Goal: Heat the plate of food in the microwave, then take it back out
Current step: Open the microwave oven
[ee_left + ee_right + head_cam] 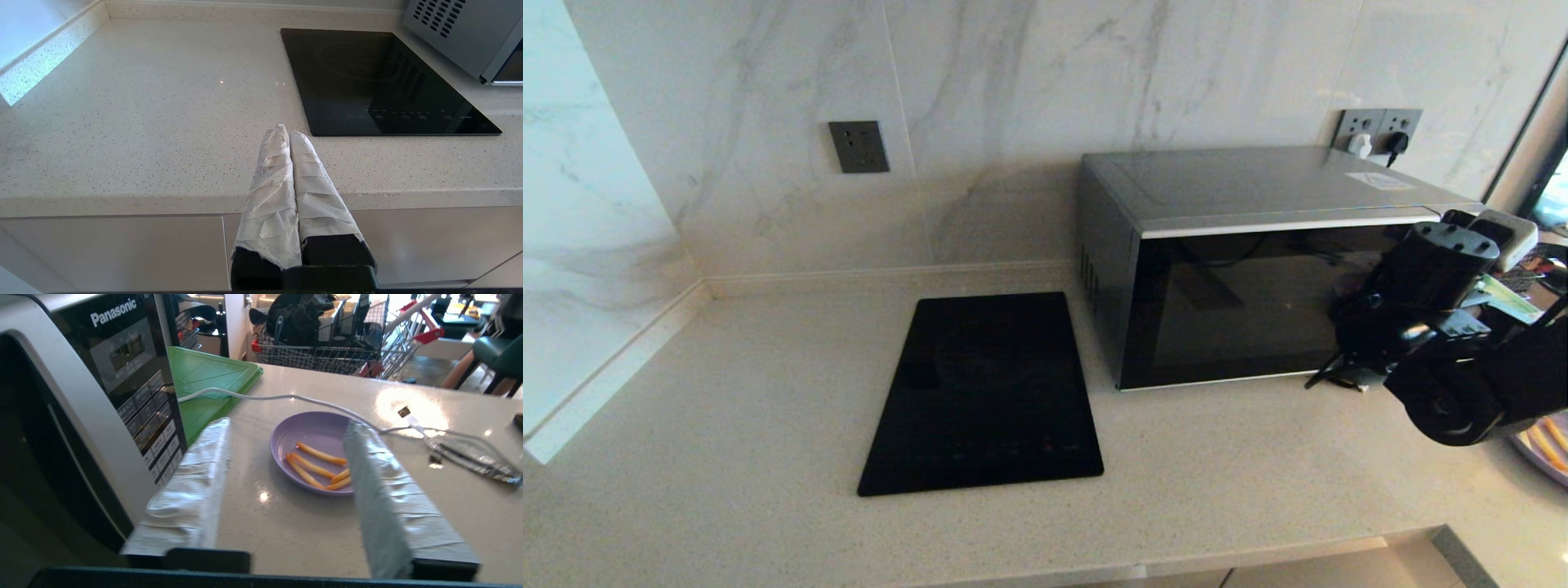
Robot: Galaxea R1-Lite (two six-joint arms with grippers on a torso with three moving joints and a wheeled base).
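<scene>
- The right gripper point(286, 486) hangs over the table point(727, 425) at the microwave's point(1258, 245) right front corner, with its jaws standing wide apart and nothing between them.
- In the right wrist view, the plate point(304, 435) lies on the table beyond the jaws, seen through the gap between them. It sits nearer the finger away from the microwave, which hides part of its rim.
- The jaws do not touch the plate.
- A few orange fries point(318, 465) lie on the plate, toward its near side.
- One taped finger point(196, 490) stands just beside the microwave's button panel point(151, 412); whether they touch, I cannot tell.
- The microwave's black door point(1241, 302) is shut.
- In the head view only a sliver of the plate point(1547, 445) shows, at the right edge below the right arm.
- A green board point(208, 388) lies behind the microwave's panel side, with a white cable point(286, 398) running over it and past the plate's far rim.
- The left gripper point(288, 134) is parked off the table's front edge, jaws pressed together and empty, left of the cooktop point(988, 392).
</scene>
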